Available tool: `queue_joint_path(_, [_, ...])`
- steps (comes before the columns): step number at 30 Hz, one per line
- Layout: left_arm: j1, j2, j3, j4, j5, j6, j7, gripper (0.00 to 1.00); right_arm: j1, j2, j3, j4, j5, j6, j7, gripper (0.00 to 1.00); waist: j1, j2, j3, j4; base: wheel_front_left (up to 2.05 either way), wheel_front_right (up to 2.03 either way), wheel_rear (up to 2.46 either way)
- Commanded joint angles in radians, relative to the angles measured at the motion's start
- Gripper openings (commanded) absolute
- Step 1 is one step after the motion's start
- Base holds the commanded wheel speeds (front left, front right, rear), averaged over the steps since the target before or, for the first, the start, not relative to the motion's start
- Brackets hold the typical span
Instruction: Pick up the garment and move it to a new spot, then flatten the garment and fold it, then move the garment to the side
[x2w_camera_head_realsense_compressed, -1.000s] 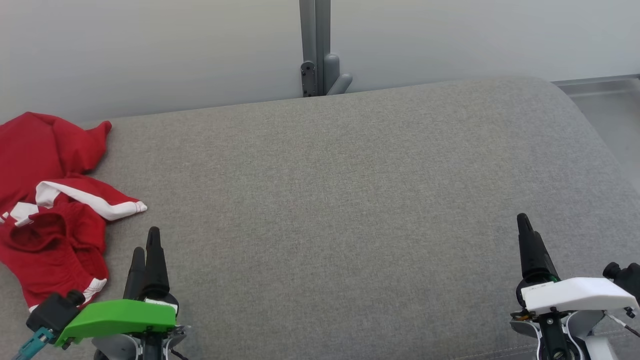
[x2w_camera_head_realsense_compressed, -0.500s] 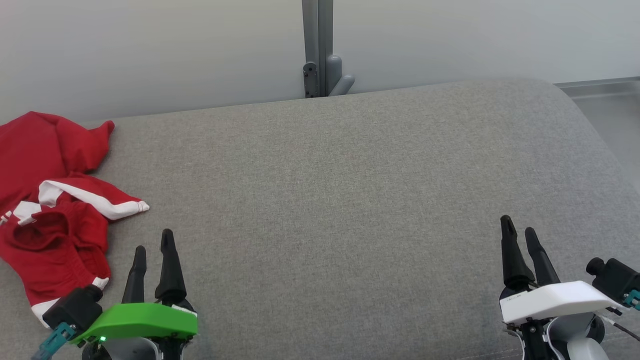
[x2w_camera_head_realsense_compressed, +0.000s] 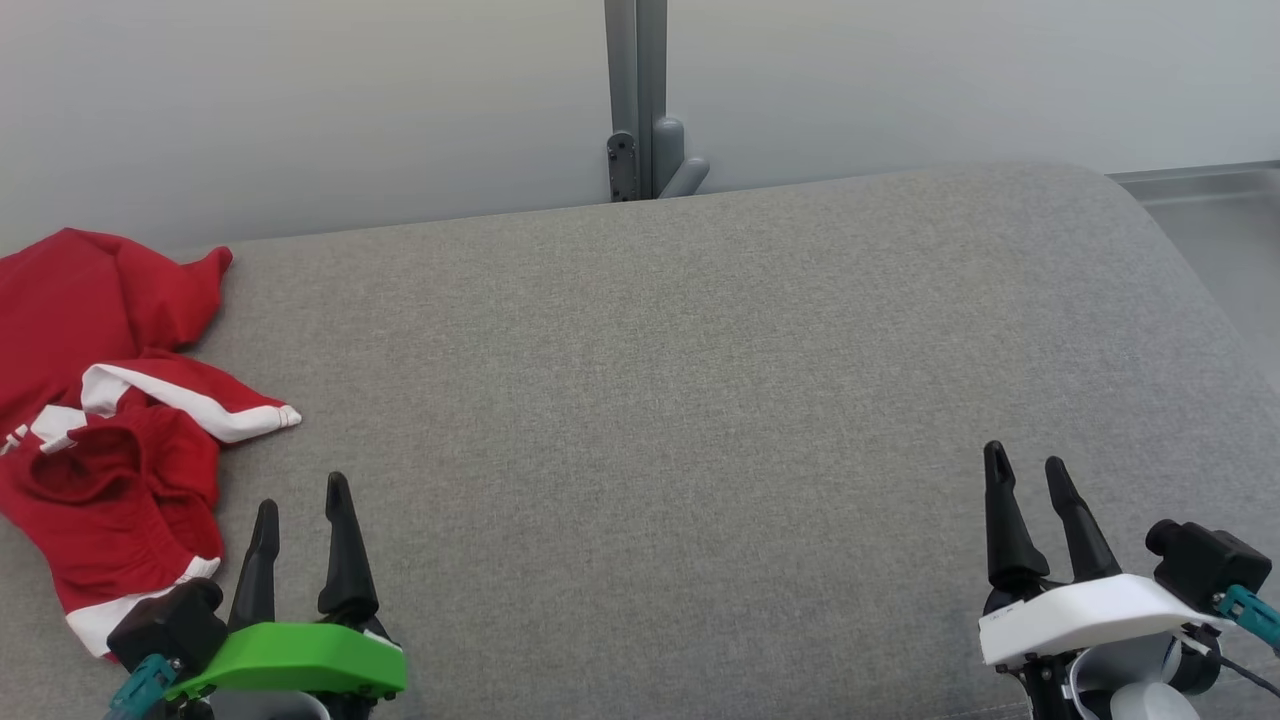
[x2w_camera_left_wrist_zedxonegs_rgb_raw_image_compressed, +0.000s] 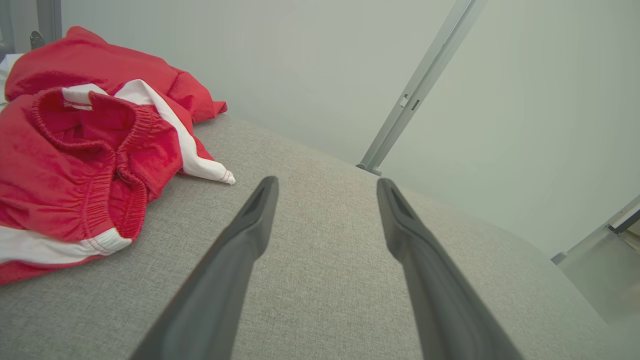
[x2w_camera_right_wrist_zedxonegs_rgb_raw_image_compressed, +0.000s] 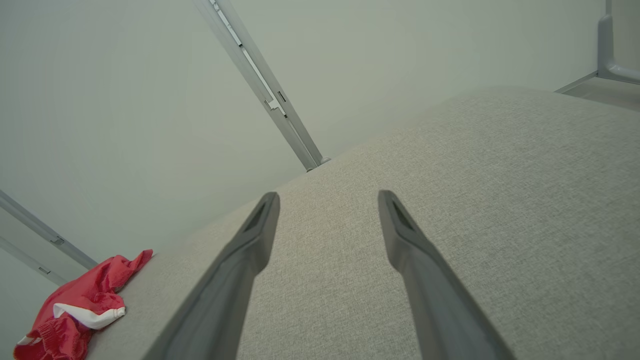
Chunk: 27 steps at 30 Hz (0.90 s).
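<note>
Your left gripper (x2w_camera_head_realsense_compressed: 301, 493) is standing with its two dark fingers wide apart and is holding nothing. Your right gripper (x2w_camera_head_realsense_compressed: 1025, 455) is doing the same at the other side, wide and empty.

Compared with a second ago, both wrists are now turned, so that each pair of fingers is showing side by side in the head view and not one behind the other. Both grippers are also sitting lower in that view, although the camera itself is shifting a little. I am judging that this is only the preparing: no grasp is beginning yet, and the first step, the picking up, is still waiting for you.

The garment (x2w_camera_head_realsense_compressed: 90, 480), red with white bands and an elastic waist, is lying crumpled at the left end of the grey padded surface (x2w_camera_head_realsense_compressed: 650, 400). It is just beside the left gripper, on its left, but not touching it, and it is well apart from the right one. The head view is cutting off part of it.

The woven surface is giving you plenty of room for the new spot. Behind it, a pale wall (x2w_camera_head_realsense_compressed: 300, 100) and a grey metal post (x2w_camera_head_realsense_compressed: 633, 90) are rising.
</note>
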Motion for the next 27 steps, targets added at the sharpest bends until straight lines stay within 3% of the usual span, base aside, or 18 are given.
queue_joint_path(1, [0.004, 0.008, -0.002, -0.007, 0.026, 0.005, -0.013, 1.00, 0.004, -0.006, 0.005, -0.006, -0.027, 0.000, -0.012, 1.00, 0.0000, 0.0000, -0.001, 0.001, 0.00, 0.00, 0.00])
queue_joint_path(27, [0.040, 0.021, -0.021, 0.040, 0.248, -0.009, -0.079, 1.00, 0.032, -0.007, 0.046, -0.017, -0.275, 0.000, -0.079, 1.00, 0.0000, 0.0000, -0.020, 0.004, 0.00, 0.00, 0.00])
